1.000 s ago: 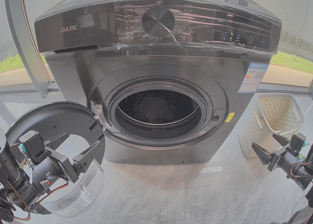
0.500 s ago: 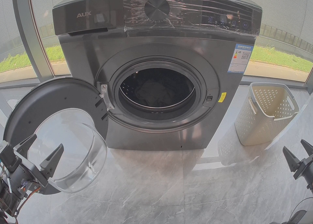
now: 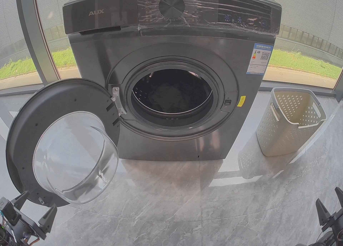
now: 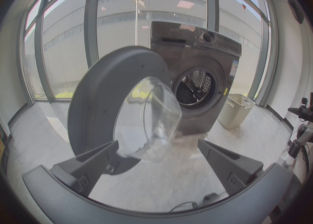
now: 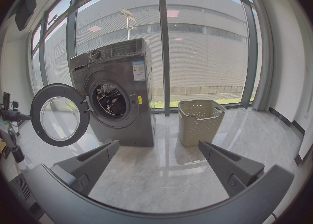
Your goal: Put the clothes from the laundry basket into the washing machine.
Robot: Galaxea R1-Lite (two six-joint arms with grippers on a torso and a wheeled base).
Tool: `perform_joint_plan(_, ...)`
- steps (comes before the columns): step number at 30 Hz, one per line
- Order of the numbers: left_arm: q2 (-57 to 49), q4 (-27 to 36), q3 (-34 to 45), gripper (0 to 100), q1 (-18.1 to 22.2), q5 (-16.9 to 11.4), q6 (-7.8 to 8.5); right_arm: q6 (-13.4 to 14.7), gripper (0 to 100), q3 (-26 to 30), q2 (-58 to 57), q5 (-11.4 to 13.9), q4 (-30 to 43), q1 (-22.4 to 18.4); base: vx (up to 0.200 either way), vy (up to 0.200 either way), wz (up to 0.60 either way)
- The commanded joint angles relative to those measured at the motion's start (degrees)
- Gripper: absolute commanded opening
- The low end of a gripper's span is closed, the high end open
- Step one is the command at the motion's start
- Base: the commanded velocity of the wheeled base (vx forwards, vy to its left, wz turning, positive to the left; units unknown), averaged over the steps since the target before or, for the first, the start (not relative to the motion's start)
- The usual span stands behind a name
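1. Key relation: laundry basket (image 3: 291,121) on the floor (image 3: 178,193) just right of the washing machine (image 3: 171,43), ahead of the right claw (image 3: 328,196) and well apart from it. Judge the right arm much the nearer.
2. Left claw (image 3: 38,203): low on the machine's left side, near the lower edge of the swung-open door (image 3: 60,139), and far from the basket.
3. Basket attitude: upright, mouth up, one broad perforated wall turned toward the right claw in the right wrist view. Long axis of the rim not settled from these views.
4. Right claw: jaws spread wide, nothing between them. Left claw: likewise wide apart and empty.
5. Clothes: dark cloth (image 3: 171,94) inside the drum (image 3: 141,93), behind the machine's open port. No cloth visible above the basket rim or on its visible inner walls; basket bottom partly hidden.
6. Judgement: load probably in the machine already. For anything left in the basket, expect a forward reach with the right claw, then a descent through the mouth from above.
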Motion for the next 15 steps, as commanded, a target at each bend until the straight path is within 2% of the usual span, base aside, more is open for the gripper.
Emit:
perform_joint_plan(1, -19.37, 14.25, 0.19, 100, 5.06, -4.69, -0.13, 0.58, 100, -0.68, -10.58, 0.64, 5.81, -4.18, -0.200, 0.000, 0.00)
perform_joint_plan(3, -22.00, 12.67, 0.55, 100, 8.31, -5.57, -3.56, -0.91, 100, -0.86, -10.58, 0.47, 6.51, -4.18, 0.000, 0.000, 0.00)
perform_joint_plan(5, -24.02, 12.49, 0.55, 100, 12.27, -5.48, -4.44, -1.70, 100, -1.03, -10.49, -0.41, 6.69, -4.44, 0.000, 0.000, 0.00)
perform_joint_plan(6, -24.90, 12.14, 0.72, 100, 14.03, -4.60, -3.56, -1.35, 100, -0.95, -9.88, -1.55, 6.69, -4.53, 0.000, 0.000, 0.00)
perform_joint_plan(8, -24.90, 11.96, 0.81, 100, 13.94, -3.11, -3.29, -1.17, 100, -1.03, -9.35, -2.87, 7.04, -4.53, 0.000, 0.000, 0.00)
perform_joint_plan(9, -24.81, 12.05, 0.81, 100, 13.67, 2.78, -1.18, -0.73, 100, -1.03, -9.79, -2.61, 7.48, -4.09, 0.000, 0.000, 0.00)
perform_joint_plan(10, -24.81, 12.14, 0.81, 100, 13.59, 4.63, 0.13, -1.09, 100, -0.33, -10.14, -0.59, 6.95, -3.91, 0.000, 0.000, 0.00)
perform_joint_plan(11, -24.81, 12.14, 0.81, 100, 13.59, 5.42, 2.07, -1.35, 100, 0.28, -10.58, 3.81, 6.86, -3.83, 0.000, 0.000, 0.00)
perform_joint_plan(12, -24.99, 12.23, 0.81, 100, 13.41, 4.72, 2.59, -1.53, 100, 0.37, -10.58, 4.51, 6.69, -3.91, 0.000, 0.000, 0.00)
perform_joint_plan(14, -26.22, 12.84, 0.46, 100, 12.36, 1.29, 2.16, -2.05, 100, 0.55, -10.58, 3.28, 6.34, -3.83, 0.000, 0.000, 0.00)
perform_joint_plan(15, -26.57, 13.02, 0.37, 100, 12.18, 0.58, 2.07, -2.05, 100, 0.64, -10.58, 3.19, 6.34, -3.83, 0.000, 0.000, 0.00)
